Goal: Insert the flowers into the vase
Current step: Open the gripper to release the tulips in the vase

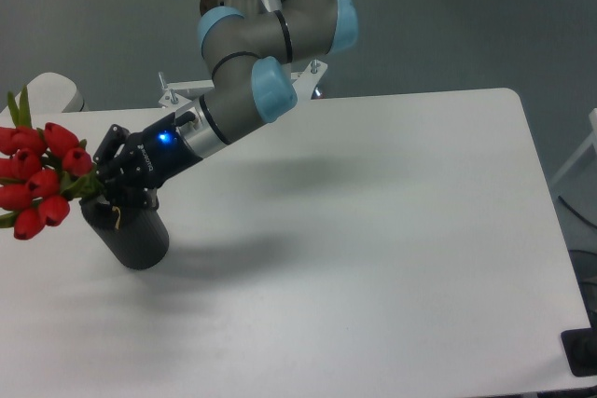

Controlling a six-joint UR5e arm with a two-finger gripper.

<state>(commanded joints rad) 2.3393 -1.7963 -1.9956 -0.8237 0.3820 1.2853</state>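
Observation:
The flowers [37, 179] are a bunch of red tulip buds with green leaves, leaning out to the left at the table's left edge. Their stems run into my black gripper [107, 188], which is shut on them just above the vase's mouth. The vase [131, 233], a matte black cylinder, stands upright on the white table directly under the gripper. The stem ends are hidden behind the fingers and the vase rim, so I cannot tell how far they reach inside.
The white table [373, 249] stretches to the right and front. The grey and blue arm [252, 72] comes down from the upper left. A white rounded object [51, 90] sits behind the table's left corner. A dark object [583, 351] lies at the lower right edge.

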